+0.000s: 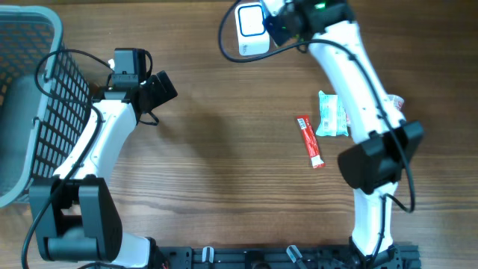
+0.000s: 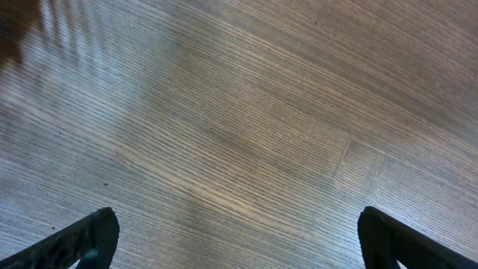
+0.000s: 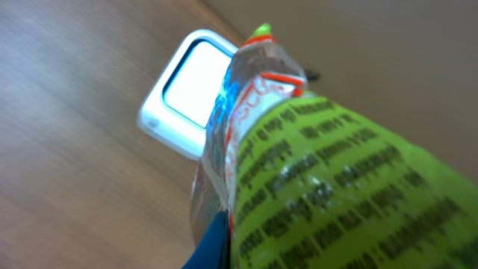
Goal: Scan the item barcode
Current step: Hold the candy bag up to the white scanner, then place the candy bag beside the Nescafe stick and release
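Grips a green packet (image 3: 336, 172) in the right jaws, pinched shut on its near end, crimped clear top pointing away toward the scanner (image 3: 183, 93). Presents it right by the scanner's lit window, likely so the printed face can meet the reader. Cannot tell whether the barcode itself faces the glass, nor whether packet and scanner touch. Holds the left jaws spread fully wide and empty above bare table (image 2: 246, 112), near the basket (image 1: 30, 112), probably parked clear of the scan. Also on the table, beside the right arm (image 1: 351, 67) and well apart from the scanner: a red stick packet (image 1: 310, 142) and a mint-coloured packet (image 1: 331, 114), seemingly awaiting a turn.

Shows the held packet only in the right wrist view; hides it under the wrist from overhead. Gives the whole layout only from overhead: scanner at the far edge, basket at the left. Confirms in the left wrist view alone two fingertips (image 2: 89, 235) far apart with nothing between.
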Tool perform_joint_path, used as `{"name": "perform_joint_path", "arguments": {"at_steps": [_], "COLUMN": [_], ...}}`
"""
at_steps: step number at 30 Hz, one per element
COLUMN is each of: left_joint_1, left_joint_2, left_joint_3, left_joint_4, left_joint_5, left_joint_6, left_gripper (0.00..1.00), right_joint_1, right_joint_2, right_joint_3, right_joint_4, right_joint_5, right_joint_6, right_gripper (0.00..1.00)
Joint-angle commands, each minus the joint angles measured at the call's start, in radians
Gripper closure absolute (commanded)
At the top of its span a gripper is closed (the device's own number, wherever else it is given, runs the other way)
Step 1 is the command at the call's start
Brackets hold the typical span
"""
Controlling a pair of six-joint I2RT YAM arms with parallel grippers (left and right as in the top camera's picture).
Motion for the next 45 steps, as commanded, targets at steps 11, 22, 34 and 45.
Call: {"name": "perform_joint_path", "arguments": {"at_steps": [11,22,34,45], "left_joint_1": [0.002,0.002,0.002,0.002], "left_joint_2": [0.000,0.000,0.000,0.000], "left_joint_3": [0.002,0.002,0.002,0.002], "left_joint_4": [0.002,0.002,0.002,0.002], "left_joint_5": [-0.013,-0.013,-0.013,-0.013], "left_joint_6": [0.005,0.005,0.005,0.005], "left_gripper": [0.00,0.00,0.00,0.00], "right_joint_1": [0.077,0.071,-0.030,-0.030], "right_joint_2": [0.208,-0.046,-0.270,-0.283], "right_joint_3": [0.025,0.026,-0.239,-0.708], "right_joint_4": [0.484,0.237,-0.621,-0.232], "right_joint_5": [0.338,0.333,-0.296,-0.150], "right_joint_6": [-0.122,0.101,0.194,0.377], "right_gripper": [0.96,0.95,0.96,0.01]}}
